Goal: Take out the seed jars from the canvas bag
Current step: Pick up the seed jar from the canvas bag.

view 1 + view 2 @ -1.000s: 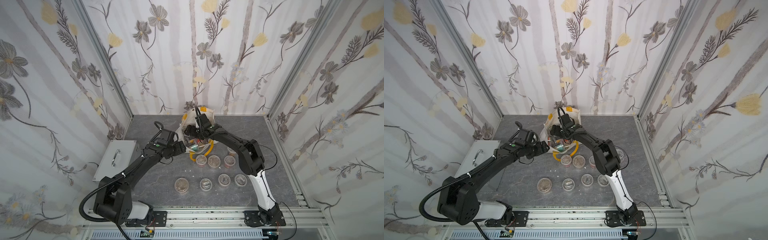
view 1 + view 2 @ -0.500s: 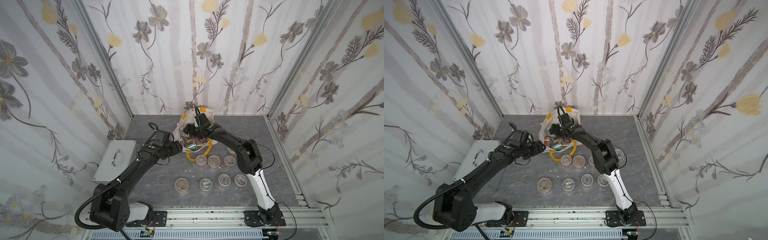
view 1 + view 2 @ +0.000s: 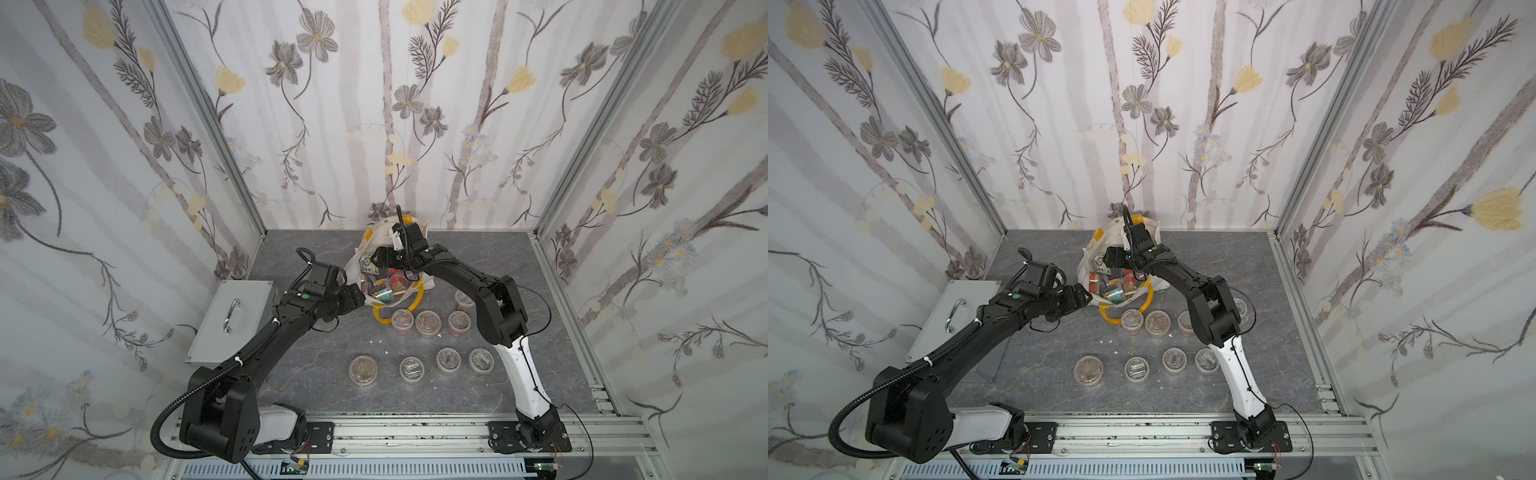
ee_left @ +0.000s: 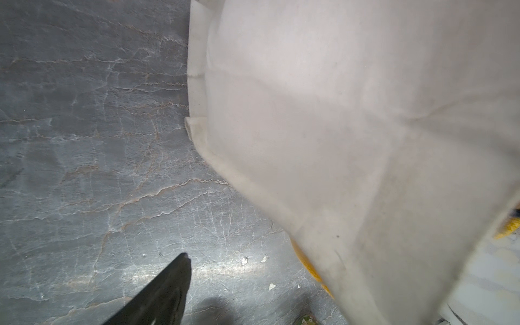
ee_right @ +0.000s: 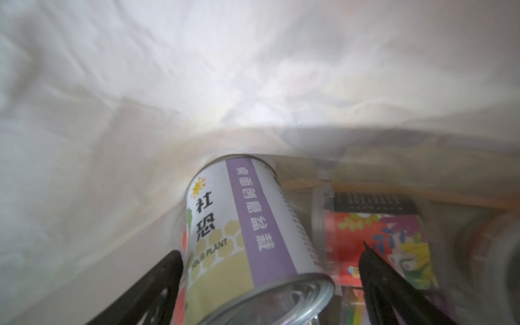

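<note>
The cream canvas bag [image 3: 428,281] [image 3: 1159,285] stands open at the back centre, its yellow handle [image 3: 388,321] lying in front. Several seed jars [image 3: 398,286] lie inside it. My right gripper [image 3: 376,260] [image 5: 270,249] is inside the bag, open, its fingers either side of a purple-and-white tin can [image 5: 253,225]; a red-labelled seed jar [image 5: 380,239] lies beside the can. My left gripper [image 3: 358,300] [image 3: 1081,297] is open at the bag's front left rim. In the left wrist view one finger [image 4: 168,287] shows; the bag's cloth [image 4: 351,126] hides the other. Several seed jars [image 3: 428,322] stand on the table.
A grey metal box with a handle [image 3: 232,316] sits left of the left arm. The jars on the table form a row by the handle and a front row [image 3: 411,369]; one more [image 3: 463,299] stands by the right arm. Small white crumbs [image 4: 244,260] dot the grey tabletop.
My right gripper has shifted a little to the right in the bag, away from its left wall. The left gripper has stayed at the rim.
</note>
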